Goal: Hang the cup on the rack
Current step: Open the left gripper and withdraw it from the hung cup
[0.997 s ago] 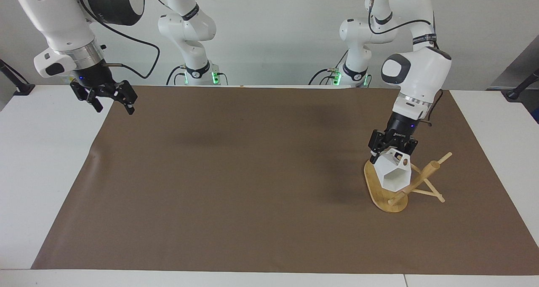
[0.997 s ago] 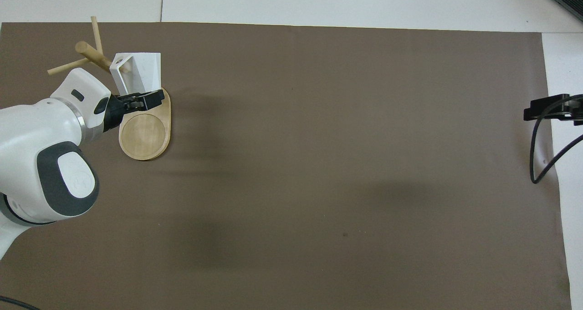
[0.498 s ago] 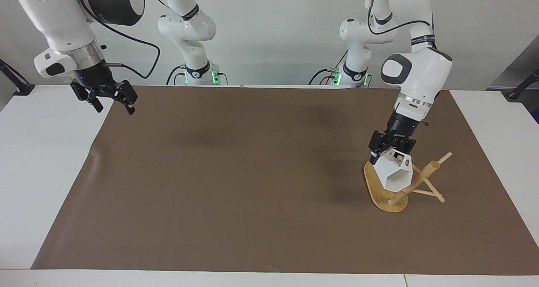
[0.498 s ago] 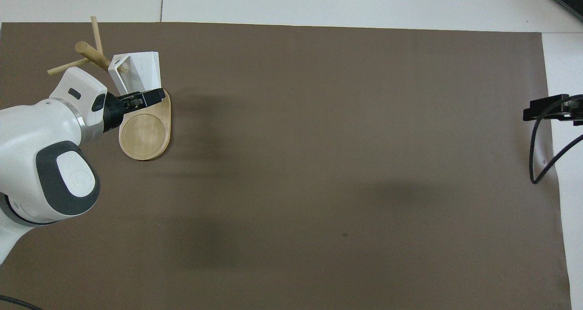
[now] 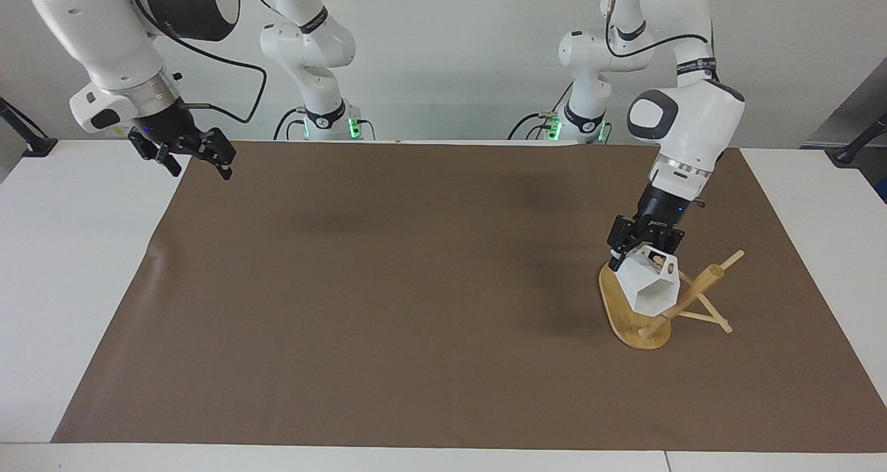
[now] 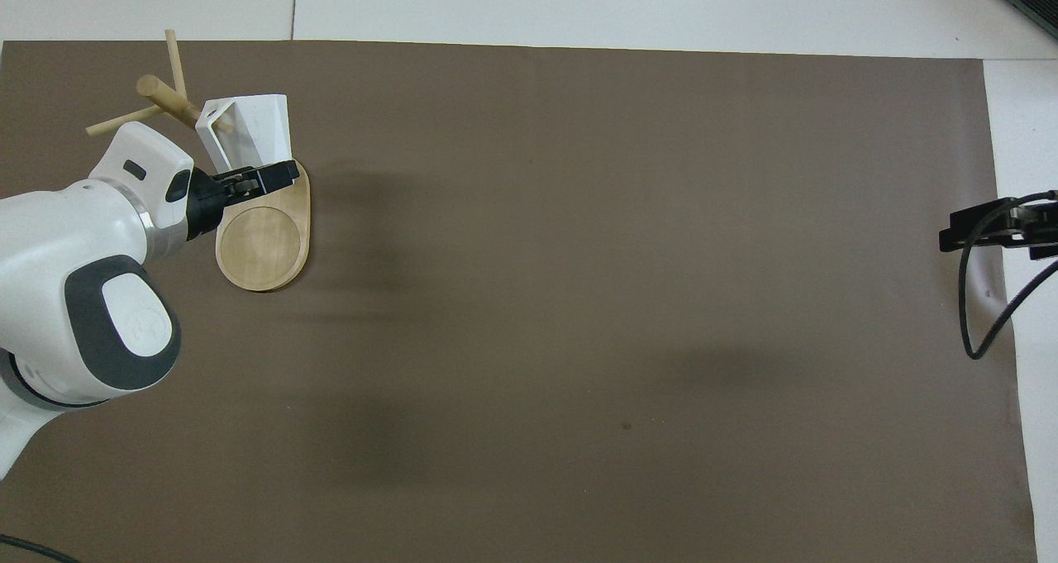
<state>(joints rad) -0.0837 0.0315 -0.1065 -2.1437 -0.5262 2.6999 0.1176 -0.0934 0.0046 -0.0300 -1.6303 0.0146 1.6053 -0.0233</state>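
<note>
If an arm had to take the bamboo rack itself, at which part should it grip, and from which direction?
Probably the thick central post, near its free top end, coming down from above. The rack stands upright, and the cup with the left gripper crowds the base.

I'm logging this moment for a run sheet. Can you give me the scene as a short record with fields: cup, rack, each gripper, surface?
cup: white faceted cup, held on its side over the rack base, mouth turned away from the robots
rack: bamboo rack, at the left arm's end of the table, post upright
left gripper: left gripper, jaws shut on the cup
right gripper: right gripper, jaws open, empty, waiting over the mat edge at the right arm's end
surface: brown mat on the white table
</note>
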